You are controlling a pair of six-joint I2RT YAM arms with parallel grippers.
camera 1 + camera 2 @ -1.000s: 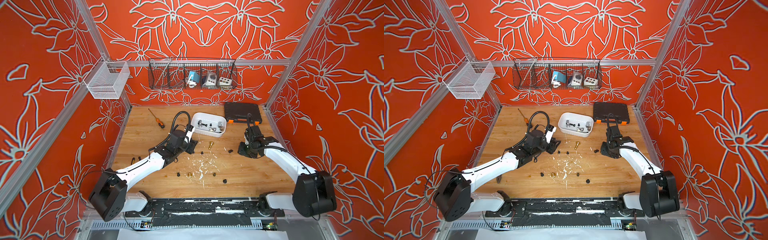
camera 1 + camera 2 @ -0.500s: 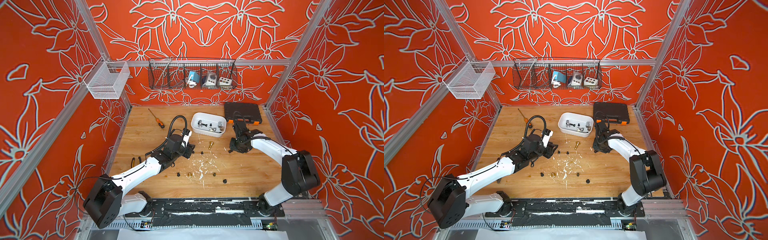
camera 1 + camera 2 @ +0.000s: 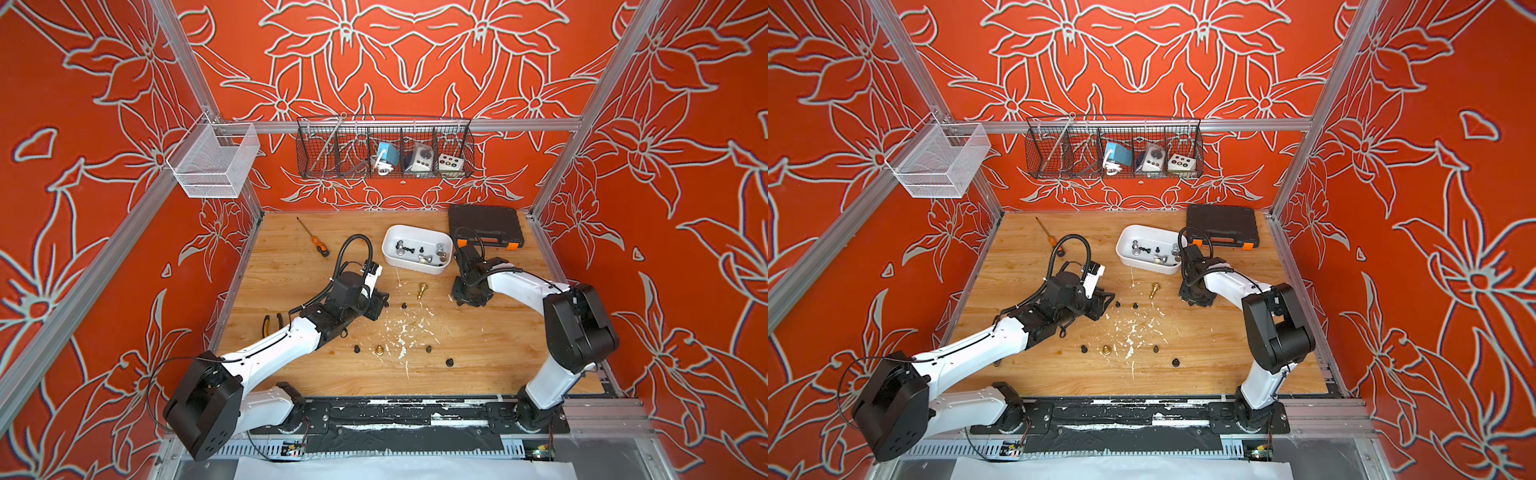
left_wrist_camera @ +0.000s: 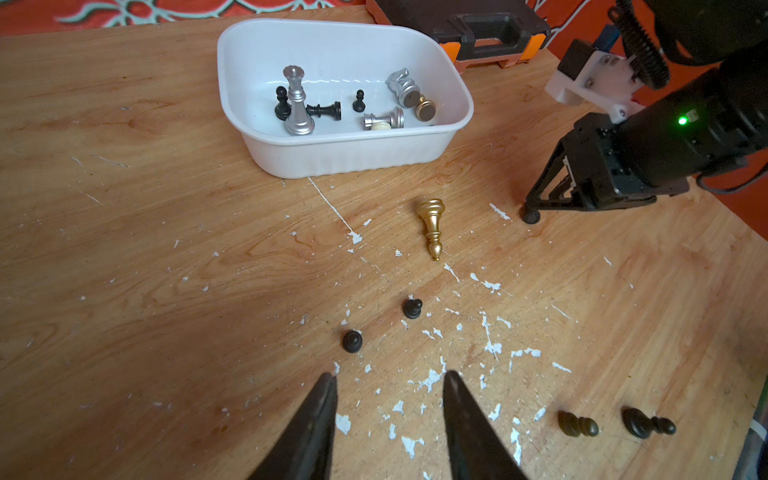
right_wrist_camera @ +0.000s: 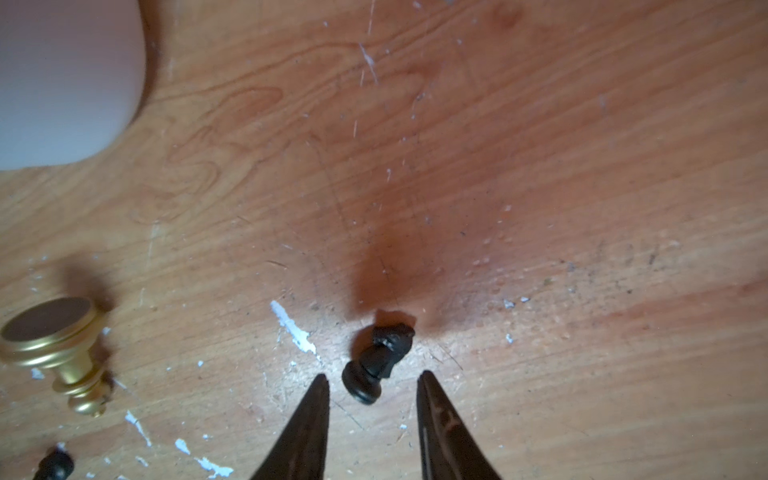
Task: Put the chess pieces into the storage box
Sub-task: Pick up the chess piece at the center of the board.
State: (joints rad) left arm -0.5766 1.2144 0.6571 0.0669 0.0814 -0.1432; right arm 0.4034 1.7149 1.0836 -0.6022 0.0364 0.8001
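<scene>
In both top views we see the storage box (image 3: 409, 266) near the far edge of the table (image 3: 478, 365), just beside the black toolcase (image 3: 484, 222). Several chess pieces (image 3: 440, 249) lie inside it. The left hand (image 3: 383, 302) is well above the middle of the table. The right hand (image 3: 465, 300) points down just in front of the box's right end. A gold piece (image 3: 422, 291) lies on the table between the two hands, and more small pieces (image 3: 379, 350) are scattered toward the near edge.

From the left wrist, we find the left hand (image 4: 390, 375) partly spread with nothing between its fingers — two black pawns (image 4: 352, 340) sit just ahead of it.

From the right wrist, the right hand (image 5: 374, 376) is also partly spread. Its fingertips (image 5: 428, 386) stand on either side of the base of a black knight (image 5: 384, 353) that lies on its side on the table — we see a gap on both sides, so it is not gripped.
</scene>
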